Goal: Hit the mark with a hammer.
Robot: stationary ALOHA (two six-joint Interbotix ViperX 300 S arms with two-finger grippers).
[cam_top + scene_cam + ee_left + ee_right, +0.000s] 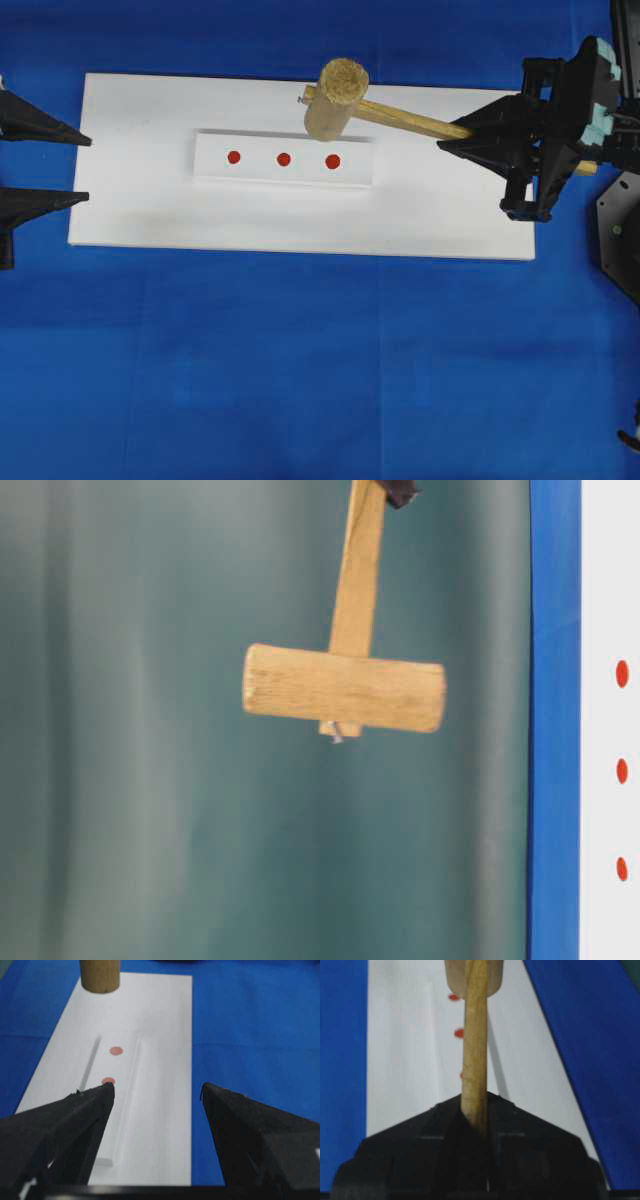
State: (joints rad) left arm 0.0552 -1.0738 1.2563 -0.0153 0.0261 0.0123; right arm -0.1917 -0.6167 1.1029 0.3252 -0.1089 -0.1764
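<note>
The hammer (335,98) is a light wooden mallet held in the air over the far edge of the white board (150,210). Its head hangs just behind the rightmost of three red marks (333,161) on a raised white strip (360,172). My right gripper (455,135) is shut on the flat handle (474,1035), which runs straight out from its jaws towards the head (472,975). My left gripper (156,1090) stands open and empty at the board's left end. The table-level view shows the hammer (345,687) clear of any surface.
Blue cloth (300,380) covers the table all round the board. The right arm's body (570,120) stands over the board's right end. A dark base (620,230) sits at the right edge.
</note>
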